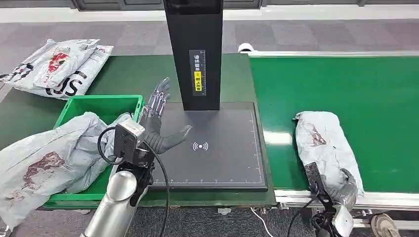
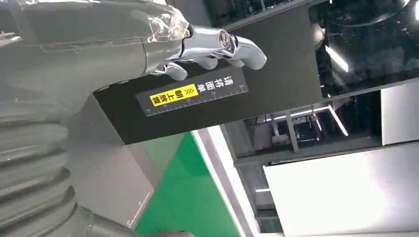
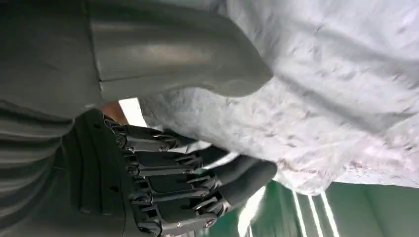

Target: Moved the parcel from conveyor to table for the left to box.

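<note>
A crumpled grey plastic parcel [image 1: 323, 145] with reddish print is lying lengthwise on the green conveyor [image 1: 375, 98], its near end reaching the belt's front edge.

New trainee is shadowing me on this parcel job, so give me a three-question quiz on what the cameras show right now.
1. True or false: the right hand has its fingers around the near end of the grey parcel on the conveyor.
2. What does the left hand hold?
A. a parcel
B. nothing
C. the green bin
3. Fill in: the left hand hovers over the black ____ plate.

Key: 1 true; 2 B; 3 scanner.
</note>
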Tool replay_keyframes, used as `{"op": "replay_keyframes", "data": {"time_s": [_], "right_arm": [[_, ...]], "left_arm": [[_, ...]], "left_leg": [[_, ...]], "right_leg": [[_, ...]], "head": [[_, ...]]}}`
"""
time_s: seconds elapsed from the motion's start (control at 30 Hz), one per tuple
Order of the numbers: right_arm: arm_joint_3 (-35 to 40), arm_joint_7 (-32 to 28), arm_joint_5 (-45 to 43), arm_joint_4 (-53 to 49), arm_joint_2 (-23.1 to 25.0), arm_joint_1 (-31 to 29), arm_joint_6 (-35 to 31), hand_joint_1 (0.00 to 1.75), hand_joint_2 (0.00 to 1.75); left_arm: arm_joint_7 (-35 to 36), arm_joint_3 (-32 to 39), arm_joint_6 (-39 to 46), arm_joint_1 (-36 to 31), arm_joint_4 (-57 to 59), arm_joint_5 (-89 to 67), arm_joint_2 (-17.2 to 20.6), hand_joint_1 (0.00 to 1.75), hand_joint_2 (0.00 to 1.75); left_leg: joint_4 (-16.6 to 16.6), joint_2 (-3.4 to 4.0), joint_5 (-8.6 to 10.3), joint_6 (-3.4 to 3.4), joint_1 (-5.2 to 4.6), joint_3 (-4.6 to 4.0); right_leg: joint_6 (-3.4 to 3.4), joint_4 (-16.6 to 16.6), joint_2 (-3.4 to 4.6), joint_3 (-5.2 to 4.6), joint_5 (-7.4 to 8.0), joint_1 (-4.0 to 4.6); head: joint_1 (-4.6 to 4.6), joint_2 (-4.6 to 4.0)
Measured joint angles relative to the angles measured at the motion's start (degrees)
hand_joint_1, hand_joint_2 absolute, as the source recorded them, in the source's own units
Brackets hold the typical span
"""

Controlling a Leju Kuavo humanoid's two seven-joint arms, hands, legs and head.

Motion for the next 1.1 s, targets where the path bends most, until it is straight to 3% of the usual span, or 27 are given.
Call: {"op": "replay_keyframes", "data": {"time_s": [0.63,1.1], "right_arm": [[-0.5,-4.9,-1.1,0.0,0.6,-1.5,0.1,1.75,1.75],[7.5,-7.9,-4.2,-27.9,5.1,2.8,2.9,1.75,1.75]], "left_arm": [[-0.7,0.0,0.2,0.0,0.0,-0.2,0.1,0.00,1.75],[-1.4,0.0,1.1,1.1,-1.1,-1.1,0.5,0.00,1.75]], "left_leg": [[0.0,-0.03,0.00,0.00,0.00,-0.03],[0.0,-0.06,0.03,0.02,0.01,-0.04]], "right_leg": [[0.01,0.0,-0.04,0.02,0.01,0.00],[0.01,0.0,-0.04,0.03,0.01,-0.01]], "head": [[0.00,0.00],[0.00,-0.02]]}}
